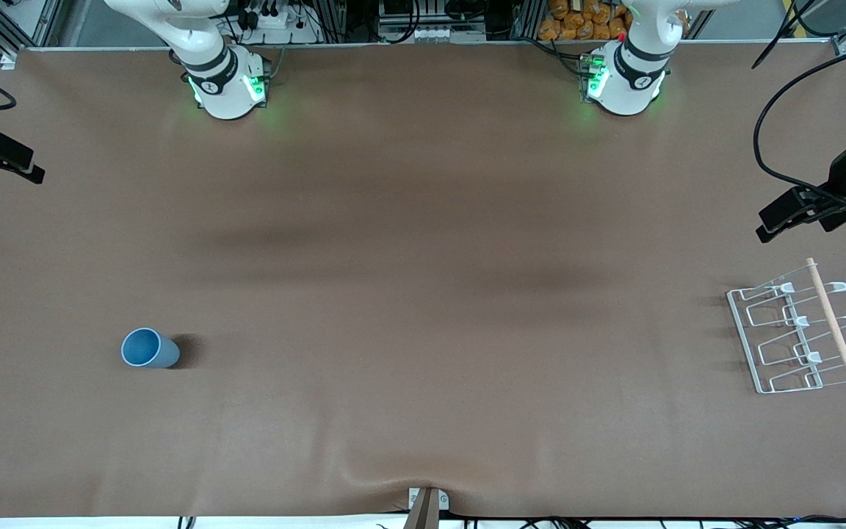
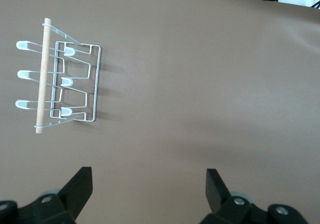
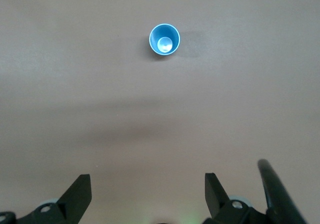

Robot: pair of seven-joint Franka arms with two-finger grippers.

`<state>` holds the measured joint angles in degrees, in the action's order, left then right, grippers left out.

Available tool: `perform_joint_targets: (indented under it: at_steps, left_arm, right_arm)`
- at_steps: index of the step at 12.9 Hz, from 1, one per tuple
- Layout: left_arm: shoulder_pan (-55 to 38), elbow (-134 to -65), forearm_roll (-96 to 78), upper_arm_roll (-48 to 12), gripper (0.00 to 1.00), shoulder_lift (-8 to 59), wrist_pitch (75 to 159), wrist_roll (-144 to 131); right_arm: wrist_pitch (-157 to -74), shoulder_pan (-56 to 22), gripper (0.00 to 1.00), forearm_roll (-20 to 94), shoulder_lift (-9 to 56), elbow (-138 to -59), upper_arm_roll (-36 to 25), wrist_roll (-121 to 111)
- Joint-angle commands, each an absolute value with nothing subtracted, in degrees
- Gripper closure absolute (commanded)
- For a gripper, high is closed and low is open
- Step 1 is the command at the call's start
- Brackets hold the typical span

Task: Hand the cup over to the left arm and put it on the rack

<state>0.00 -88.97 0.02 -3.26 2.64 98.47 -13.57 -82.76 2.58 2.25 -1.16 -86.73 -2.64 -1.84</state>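
Observation:
The slate-blue cup (image 1: pixel 150 348) stands upright on the brown table toward the right arm's end, its mouth up; the right wrist view looks down into the cup (image 3: pixel 164 39). High over bare table at that end, well apart from the cup, my right gripper (image 1: pixel 32 165) hangs open and empty (image 3: pixel 147 181). The white wire rack (image 1: pixel 801 330) with a wooden dowel lies toward the left arm's end. My left gripper (image 1: pixel 772 224) hangs open over bare table beside the rack (image 2: pixel 67 78), nothing between its fingers (image 2: pixel 148 176).
Both arm bases (image 1: pixel 228 84) (image 1: pixel 625 81) stand along the table's edge farthest from the front camera. A small bracket (image 1: pixel 427 507) sticks up at the edge nearest that camera. Brown cloth (image 1: pixel 423 294) lies between cup and rack.

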Motion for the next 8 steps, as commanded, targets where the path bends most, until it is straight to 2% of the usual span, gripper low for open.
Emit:
perform_joint_targets:
  at_steps: [1, 8]
  left_arm:
    - [0.61, -88.42, -0.88, -3.34, 0.0, 2.99, 98.35, -13.27]
    - [-0.17, -88.33, 0.0, -3.51, 0.0, 2.99, 98.35, -13.09]
  right_arm:
    - [-82.0, 2.81, 0.0, 1.32, -1.05, -85.69, -2.37, -1.05]
    - [-82.09, 2.99, 0.0, 1.32, -0.97, -85.78, -2.46, -0.97]
